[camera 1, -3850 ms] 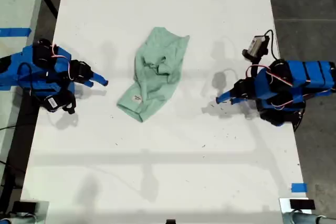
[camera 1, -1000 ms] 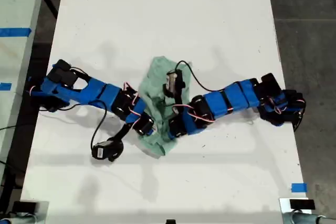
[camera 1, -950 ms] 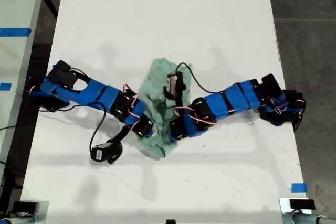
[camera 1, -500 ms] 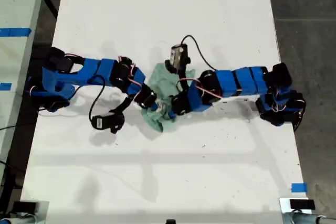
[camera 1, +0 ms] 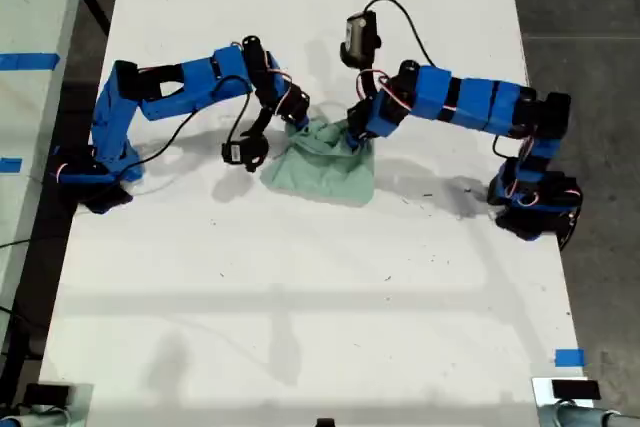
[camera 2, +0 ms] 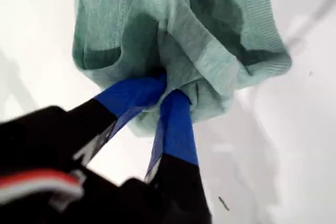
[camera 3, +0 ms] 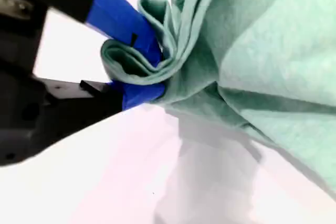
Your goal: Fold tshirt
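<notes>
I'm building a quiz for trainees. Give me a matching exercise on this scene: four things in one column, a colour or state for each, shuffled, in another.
Things:
1. tshirt
2. table
3. floor
4. my first tool

Colour or state:
A. grey
B. white
C. mint green, bunched
D. shut on cloth

Pairs: 1-C, 2-B, 3-A, 4-D

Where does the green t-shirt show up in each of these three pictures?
Exterior view: the tshirt lies bunched at the table's middle, between both arms.
First wrist view: the tshirt fills the upper part, pinched by blue claw fingers.
Second wrist view: the tshirt fills one side.
Shared landmark: the white table.
</notes>
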Controlling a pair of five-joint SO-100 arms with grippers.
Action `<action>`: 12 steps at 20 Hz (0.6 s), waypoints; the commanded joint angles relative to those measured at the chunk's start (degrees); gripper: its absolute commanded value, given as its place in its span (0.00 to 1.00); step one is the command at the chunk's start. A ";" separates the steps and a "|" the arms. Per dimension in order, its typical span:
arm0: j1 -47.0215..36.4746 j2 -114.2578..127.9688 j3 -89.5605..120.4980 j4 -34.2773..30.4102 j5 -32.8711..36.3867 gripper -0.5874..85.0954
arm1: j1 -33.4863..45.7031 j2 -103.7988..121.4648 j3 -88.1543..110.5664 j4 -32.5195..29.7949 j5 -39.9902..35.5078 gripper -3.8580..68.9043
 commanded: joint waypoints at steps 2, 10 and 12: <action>-5.45 -9.23 -4.66 -4.48 0.44 0.03 | 4.57 -3.60 9.40 -13.10 -1.58 0.03; -6.15 8.00 -4.13 7.47 -1.14 0.24 | 3.69 -3.96 -8.44 6.33 3.43 0.40; -5.98 17.49 -3.16 13.10 -1.32 0.19 | 3.08 2.81 -13.97 16.35 3.78 0.40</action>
